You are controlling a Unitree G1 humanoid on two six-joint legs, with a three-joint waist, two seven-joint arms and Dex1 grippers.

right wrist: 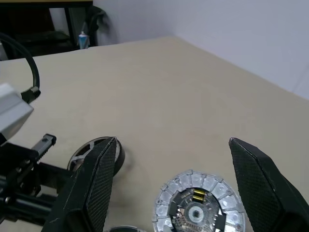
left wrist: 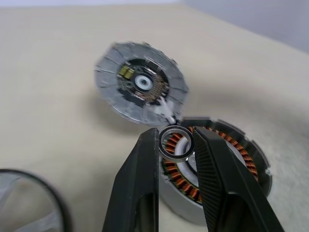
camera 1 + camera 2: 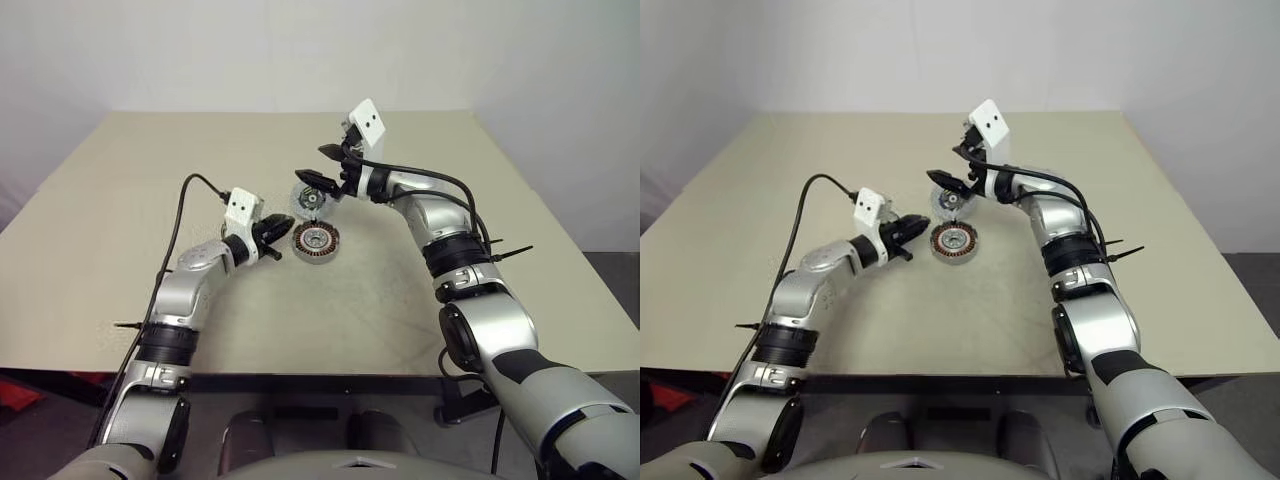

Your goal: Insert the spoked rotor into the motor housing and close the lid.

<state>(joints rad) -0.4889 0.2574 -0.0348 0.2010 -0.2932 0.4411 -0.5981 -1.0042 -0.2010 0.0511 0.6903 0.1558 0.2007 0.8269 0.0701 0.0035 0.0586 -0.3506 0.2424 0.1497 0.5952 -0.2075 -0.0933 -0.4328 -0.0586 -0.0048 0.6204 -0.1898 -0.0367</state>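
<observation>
Head view: your motor housing [image 3: 316, 241] lies mid-tabletop [image 3: 120, 200], its lid [image 3: 304, 197] tilted up behind.
Left wrist: your left tool [image 2: 176, 145] pinches a thin ring [image 2: 175, 143] above the coils; the spoked rotor [image 2: 29, 203] lies beside.
Right wrist: your right tool [image 1: 174, 164] gapes wide over the lid.

Right gripper [image 1: 171, 186] spread wide, lid [image 1: 197, 205] between, spoked rotor [image 1: 84, 152] beyond

No text, label, brand, number or sign can be read on anything shown in these views
</observation>
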